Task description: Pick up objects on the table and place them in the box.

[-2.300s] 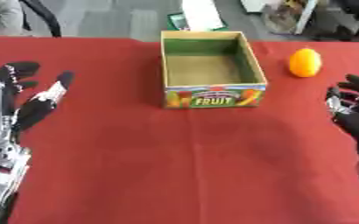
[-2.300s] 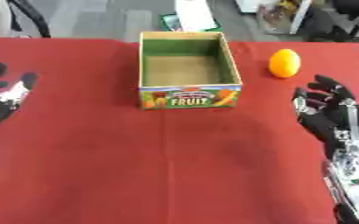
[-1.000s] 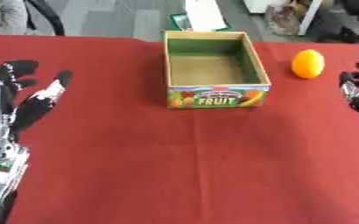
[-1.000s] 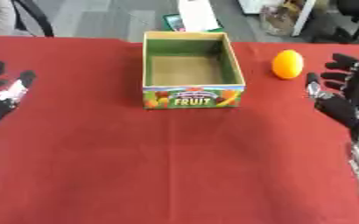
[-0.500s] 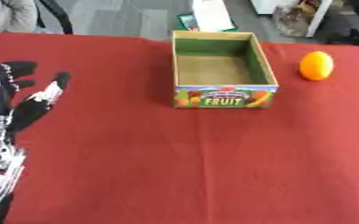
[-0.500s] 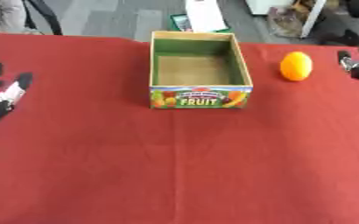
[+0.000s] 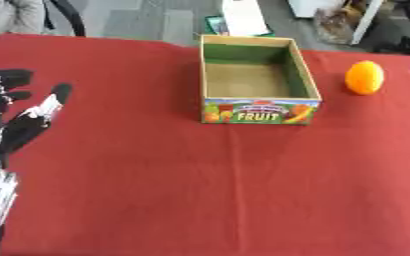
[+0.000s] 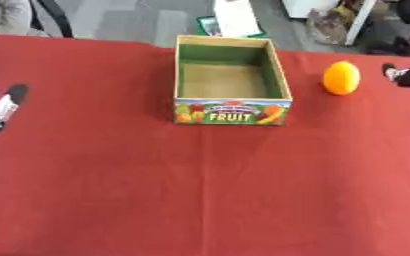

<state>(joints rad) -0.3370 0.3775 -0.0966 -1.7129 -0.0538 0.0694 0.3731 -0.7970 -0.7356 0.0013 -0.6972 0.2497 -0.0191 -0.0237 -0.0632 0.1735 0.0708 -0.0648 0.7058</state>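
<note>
An orange (image 8: 341, 77) lies on the red tablecloth to the right of an open cardboard box (image 8: 232, 110) printed FRUIT, whose inside shows nothing. My right hand (image 8: 404, 75) shows only as black fingers at the right edge, level with the orange and a short way to its right, not touching it. My left hand (image 7: 18, 117) stands open at the left edge, fingers spread, well left of the box.
The red table (image 7: 200, 190) runs across both views. Beyond its far edge lie a grey floor, a white sheet (image 8: 237, 20) and a chair leg. A person's sleeve shows in the upper left corner.
My right hand has moved forward and to the right, from in front and to the right of the orange to the right edge level with the orange. The camera has shifted a little. The left hand stays put.
</note>
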